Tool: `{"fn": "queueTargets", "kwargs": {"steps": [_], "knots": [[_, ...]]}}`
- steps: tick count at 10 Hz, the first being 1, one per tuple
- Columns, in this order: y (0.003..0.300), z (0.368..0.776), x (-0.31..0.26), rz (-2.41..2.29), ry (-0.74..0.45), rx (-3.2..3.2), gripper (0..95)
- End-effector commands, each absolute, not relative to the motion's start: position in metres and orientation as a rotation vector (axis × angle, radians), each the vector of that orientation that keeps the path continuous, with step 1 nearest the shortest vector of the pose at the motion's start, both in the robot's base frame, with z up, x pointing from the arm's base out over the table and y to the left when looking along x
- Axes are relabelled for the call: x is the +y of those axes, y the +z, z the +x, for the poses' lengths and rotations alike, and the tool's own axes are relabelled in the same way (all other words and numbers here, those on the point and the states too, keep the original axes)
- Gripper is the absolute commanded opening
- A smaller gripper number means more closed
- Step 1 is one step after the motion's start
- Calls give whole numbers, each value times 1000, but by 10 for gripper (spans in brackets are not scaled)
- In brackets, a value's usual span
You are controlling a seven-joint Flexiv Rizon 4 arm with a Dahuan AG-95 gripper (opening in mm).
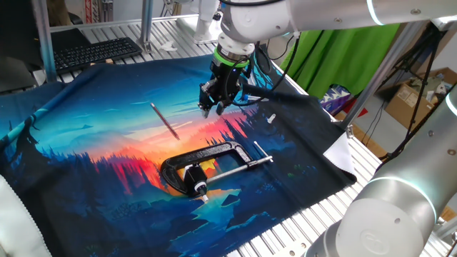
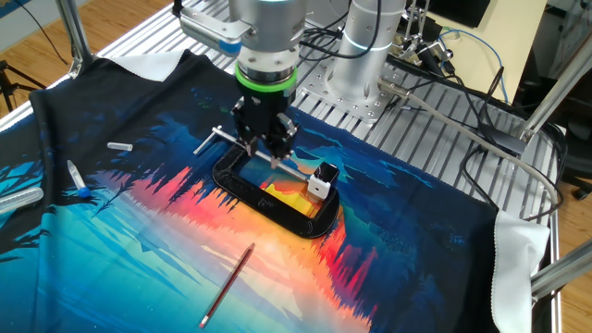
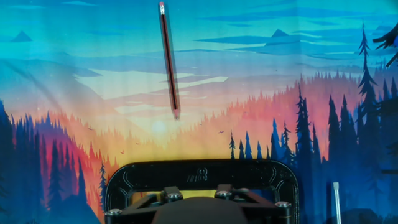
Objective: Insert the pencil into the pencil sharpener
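Note:
The pencil point(image 1: 164, 120) is a thin dark stick lying flat on the printed cloth, left of my gripper; it also shows in the other fixed view point(image 2: 228, 285) and at the top of the hand view point(image 3: 168, 59). The pencil sharpener point(image 1: 194, 177) is a small white block held in the black C-clamp point(image 1: 207, 158), and it shows in the other fixed view point(image 2: 321, 179). My gripper point(image 1: 213, 107) hovers above the cloth over the clamp's far side point(image 2: 264, 150). Its fingers stand apart with nothing between them. In the hand view the gripper point(image 3: 198, 196) sits over the clamp frame point(image 3: 199, 176).
The clamp's silver screw rod point(image 1: 243, 165) sticks out to the right. A small white piece point(image 1: 271, 118) and a pen point(image 2: 76, 180) lie on the cloth. A keyboard point(image 1: 96, 51) is at the back left, and white paper point(image 1: 339, 153) is at the right edge.

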State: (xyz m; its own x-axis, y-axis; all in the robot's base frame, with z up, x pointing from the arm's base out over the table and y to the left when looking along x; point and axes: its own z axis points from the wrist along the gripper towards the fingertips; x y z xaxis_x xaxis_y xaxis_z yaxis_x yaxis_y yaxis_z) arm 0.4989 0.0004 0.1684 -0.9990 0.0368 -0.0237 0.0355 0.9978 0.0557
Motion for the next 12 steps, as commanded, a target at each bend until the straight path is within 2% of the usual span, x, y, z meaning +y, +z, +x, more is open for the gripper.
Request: {"fn": "queueTargets", "kwargs": {"steps": [1,12], "knots": [[166,500,1,57,87,3116,0],[106,513,12,69,95,3112,0]]}}
